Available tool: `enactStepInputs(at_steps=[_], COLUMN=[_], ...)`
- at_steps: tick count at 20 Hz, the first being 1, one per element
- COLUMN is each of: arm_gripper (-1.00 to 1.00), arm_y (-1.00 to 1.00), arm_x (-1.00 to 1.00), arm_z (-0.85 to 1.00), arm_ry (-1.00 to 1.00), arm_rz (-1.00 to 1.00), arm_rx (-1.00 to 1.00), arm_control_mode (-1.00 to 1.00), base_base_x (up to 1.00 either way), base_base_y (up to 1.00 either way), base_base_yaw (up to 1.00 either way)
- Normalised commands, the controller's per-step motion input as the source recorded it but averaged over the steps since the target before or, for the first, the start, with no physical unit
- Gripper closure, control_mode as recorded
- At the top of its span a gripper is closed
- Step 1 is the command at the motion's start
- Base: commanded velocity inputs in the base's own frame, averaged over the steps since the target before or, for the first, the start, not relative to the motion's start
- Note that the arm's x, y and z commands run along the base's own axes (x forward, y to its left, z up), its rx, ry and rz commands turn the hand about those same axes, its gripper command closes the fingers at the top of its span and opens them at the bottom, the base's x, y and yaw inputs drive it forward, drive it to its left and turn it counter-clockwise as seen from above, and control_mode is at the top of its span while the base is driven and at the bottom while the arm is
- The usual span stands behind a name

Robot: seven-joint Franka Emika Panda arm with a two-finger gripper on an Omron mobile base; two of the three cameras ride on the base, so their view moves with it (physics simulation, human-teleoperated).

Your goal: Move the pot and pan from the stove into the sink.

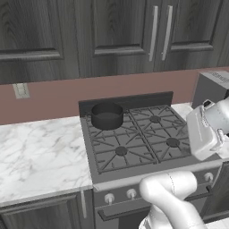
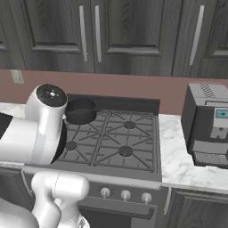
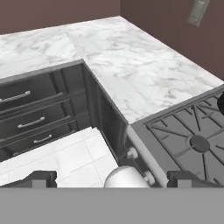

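**Grey pot sitting on stove, gripper wide open & empty**

Grey pot [image 1: 107,116] is sitting on the stove [image 1: 143,138], on the back-left burner, right against the raised back panel. In the right base view the pot [image 2: 80,111] is showing just past the arm's big white joint, w/ part of its near side hidden behind it. Its inside is looking dark; can't tell if anything is in it. Other three burners are lying bare under the black grates. Silver knobs [image 1: 131,193] are running along the stove front.

Gripper [image 3: 111,178] is pointing down & away from the pot, high in front of the stove. Its two dark fingertips [image 3: 40,178] are standing far apart at the bottom of the hand view, jaws fully spread, nothing between them. Beyond them the hand view is showing white floor tiles [image 3: 65,155], dark drawers [image 3: 35,118], marble counter [image 3: 131,70] & a slice of the grates.

Marble counter is flanking the stove on both sides. Dark coffee machine [image 2: 207,124] is standing on the counter right of the stove, near the wall. Dark wood cabinets [image 1: 112,36] are hanging above; an outlet [image 1: 20,90] is sitting on the reddish backsplash to the left.
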Motion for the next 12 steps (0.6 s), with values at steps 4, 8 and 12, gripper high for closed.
enactStepInputs(at_steps=[4, 8, 12], arm_gripper=[-1.0, -1.0, -1.0], arm_y=[0.1, 0.08, 0.01], arm_x=[0.12, 0.1, 0.11], arm_z=[-0.05, 0.0, 0.0], arm_ry=[0.0, 0.0, 0.0], arm_rz=[-0.26, -0.26, -0.22], arm_rx=[0.13, 0.11, 0.08], arm_control_mode=[-1.0, -1.0, -1.0], base_base_x=[0.0, 0.0, 0.0], base_base_y=[0.0, 0.0, 0.0], base_base_yaw=[0.0, 0.0, 0.0])
